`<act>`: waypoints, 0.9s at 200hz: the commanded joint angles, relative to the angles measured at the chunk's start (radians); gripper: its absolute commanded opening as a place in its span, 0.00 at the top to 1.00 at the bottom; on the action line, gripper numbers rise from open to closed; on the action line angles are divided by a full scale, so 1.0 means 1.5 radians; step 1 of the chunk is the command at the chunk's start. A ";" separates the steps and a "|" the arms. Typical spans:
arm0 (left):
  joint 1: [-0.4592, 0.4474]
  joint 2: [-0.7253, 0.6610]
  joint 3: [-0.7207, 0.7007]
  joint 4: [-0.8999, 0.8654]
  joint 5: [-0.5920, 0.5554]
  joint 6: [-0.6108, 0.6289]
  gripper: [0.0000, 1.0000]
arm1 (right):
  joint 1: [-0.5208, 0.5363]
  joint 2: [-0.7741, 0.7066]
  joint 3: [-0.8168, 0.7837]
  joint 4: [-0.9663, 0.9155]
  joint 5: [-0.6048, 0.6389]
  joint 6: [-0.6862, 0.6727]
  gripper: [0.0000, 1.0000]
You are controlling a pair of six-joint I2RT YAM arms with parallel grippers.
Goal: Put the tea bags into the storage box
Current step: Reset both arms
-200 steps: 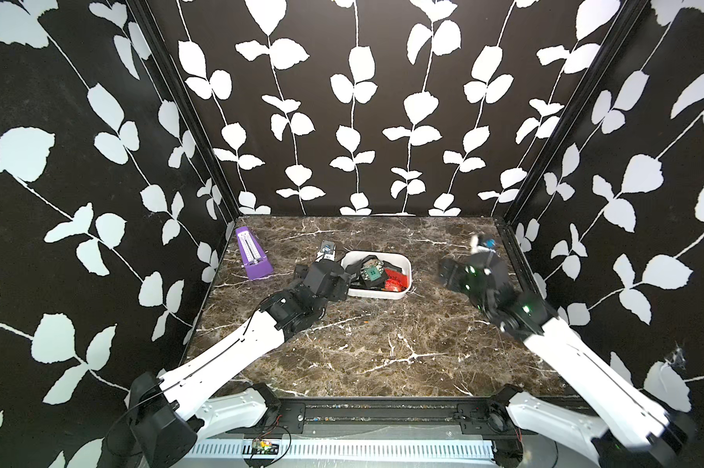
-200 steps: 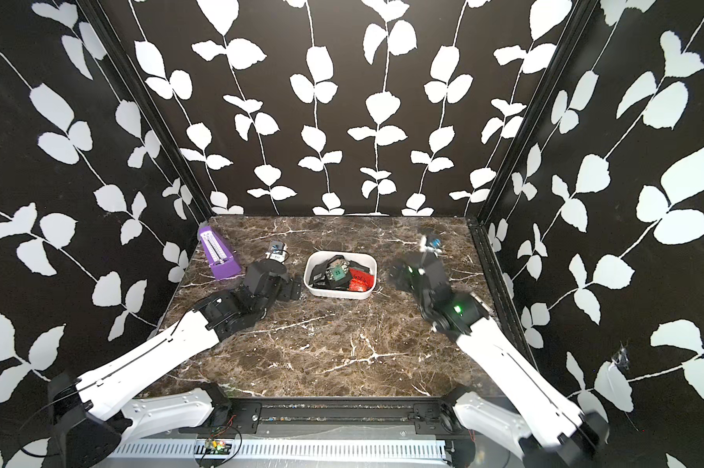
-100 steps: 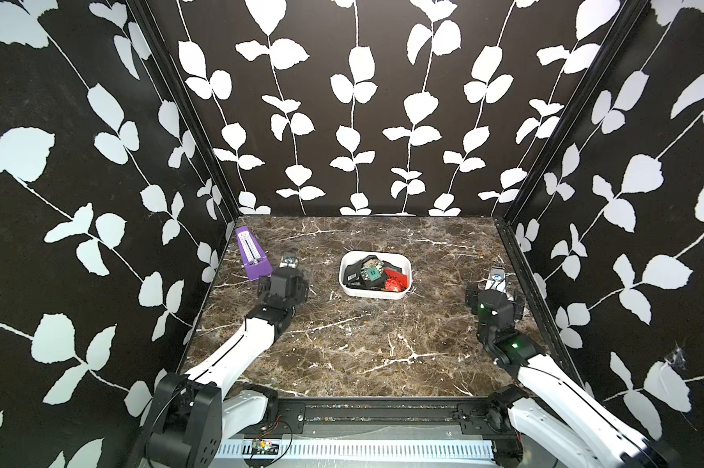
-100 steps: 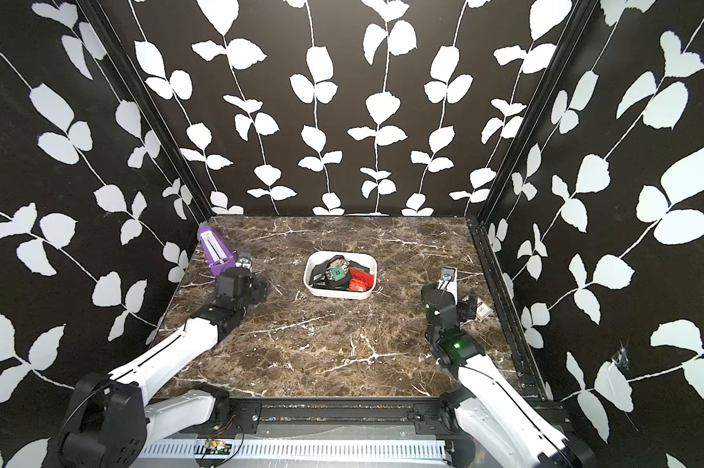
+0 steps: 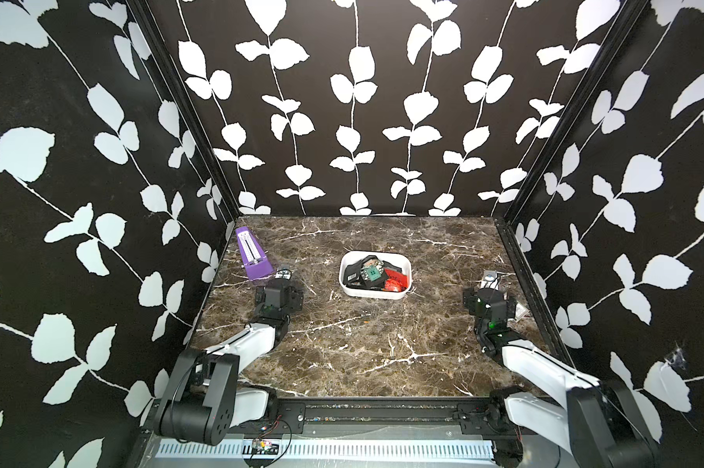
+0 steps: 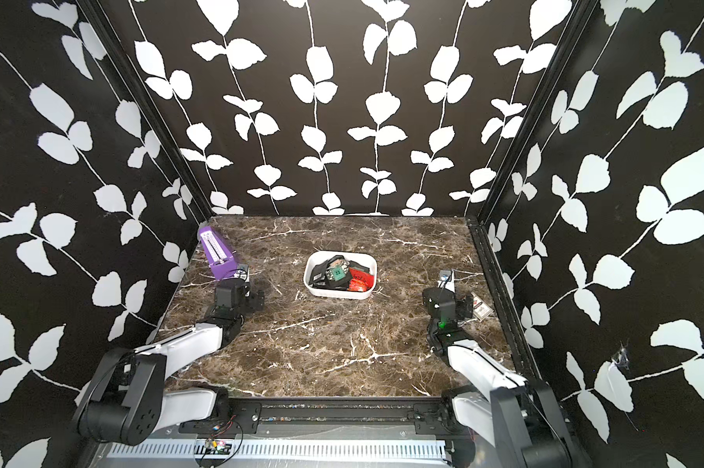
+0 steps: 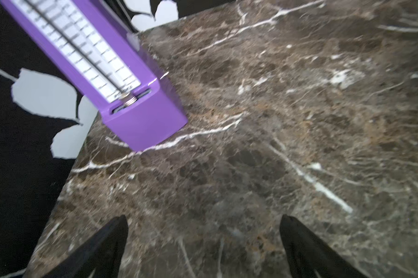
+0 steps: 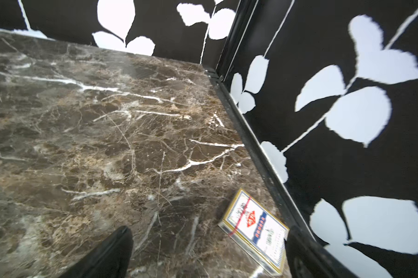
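Note:
The white storage box (image 5: 374, 295) (image 6: 338, 294) stands mid-table in both top views. The tea bags lie heaped inside it: black ones, a green one (image 5: 372, 273) (image 6: 336, 274) on top and a red one (image 5: 397, 279) (image 6: 360, 279). Every sachet I see is in the box. My left gripper (image 5: 279, 299) (image 6: 239, 298) (image 7: 203, 217) hangs open and empty over bare marble left of the box. Off to the box's right, near the right wall, my right gripper (image 5: 490, 303) (image 6: 447, 304) (image 8: 209, 229) is also open and holds nothing.
A purple metronome (image 5: 253, 259) (image 6: 216, 255) (image 7: 131, 96) stands at the back left, just ahead of the left gripper. A white-and-red printed card pack (image 8: 253, 231) (image 5: 518, 312) (image 6: 482, 311) lies flat by the right wall rail (image 8: 251, 144), beside the right gripper's fingers.
Both arms have drawn back from the box: the left to beside the metronome, the right to the right wall by the card pack. Both grippers stayed open.

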 commanded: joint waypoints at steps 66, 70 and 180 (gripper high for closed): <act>0.036 0.094 -0.010 0.256 0.117 0.069 0.01 | -0.058 0.112 0.012 0.199 -0.168 -0.014 0.01; 0.040 0.103 -0.015 0.274 0.121 0.069 0.01 | -0.063 0.118 0.017 0.193 -0.180 -0.015 0.01; 0.096 0.171 -0.013 0.325 0.223 0.038 0.01 | -0.121 0.261 0.054 0.270 -0.276 -0.015 0.01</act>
